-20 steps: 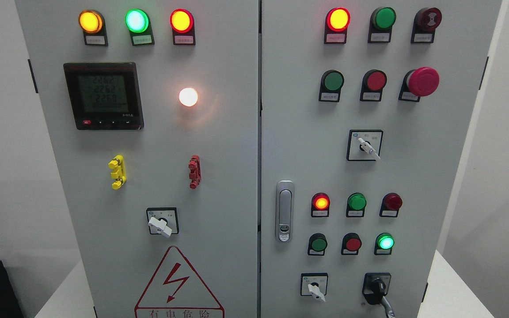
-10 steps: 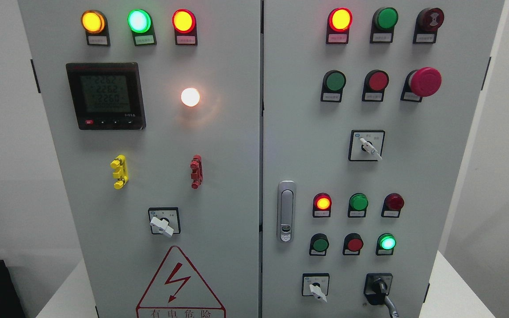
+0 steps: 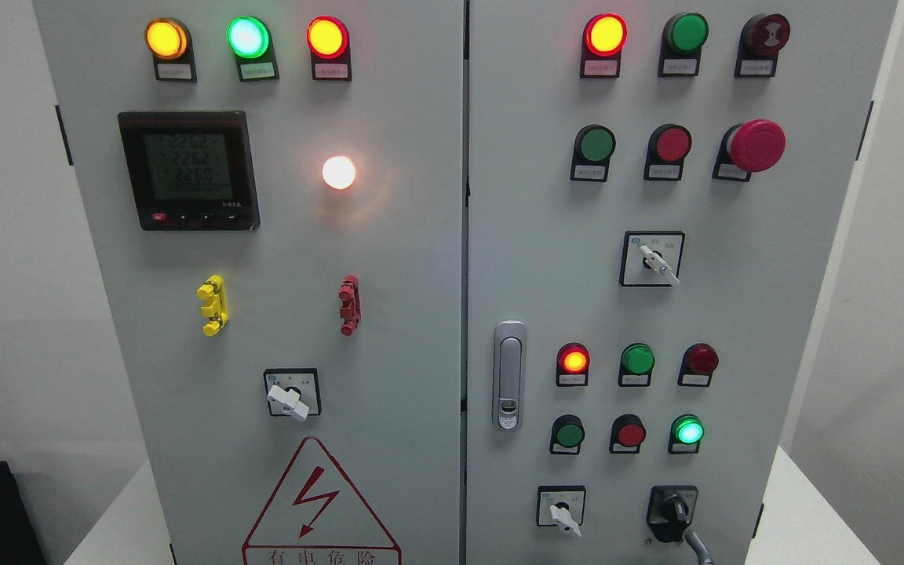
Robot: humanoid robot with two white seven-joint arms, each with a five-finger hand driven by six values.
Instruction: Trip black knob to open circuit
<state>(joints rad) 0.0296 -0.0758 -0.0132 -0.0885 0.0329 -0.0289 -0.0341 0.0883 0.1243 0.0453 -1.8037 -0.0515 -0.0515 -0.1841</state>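
Head view: a pale grey electrical cabinet [image 3: 389,259] with two doors fills the picture, standing on a white bench [image 3: 797,510]. Only a grey part of the robot's hand or tool shows, at the bottom right, so the state of the fingers cannot be told.

The left door carries three lit lamps along the top, amber, green and red. Below them are a digital meter [image 3: 188,170] with a dim readout, a glowing white lamp [image 3: 339,172], a yellow clip [image 3: 212,305] and a red clip [image 3: 349,304]. Lower still sit a white selector switch [image 3: 289,399] and a red-edged triangular lightning warning sign [image 3: 320,502].

The right door has a silver door latch [image 3: 508,375] near its left edge, rows of red and green lamps and buttons, and a large red emergency stop button [image 3: 755,145] at upper right. A white selector sits mid-door and another at the bottom.

The black knob [image 3: 672,512], the task's target, sits at the bottom right of the right door, just right of the lower white selector. The robot's grey finger or tool reaches up to it from beneath. A green lamp [image 3: 688,431] glows just above.

Judging from this, the task is under way: the robot's finger or tool is at the knob, and turning it appears to remain
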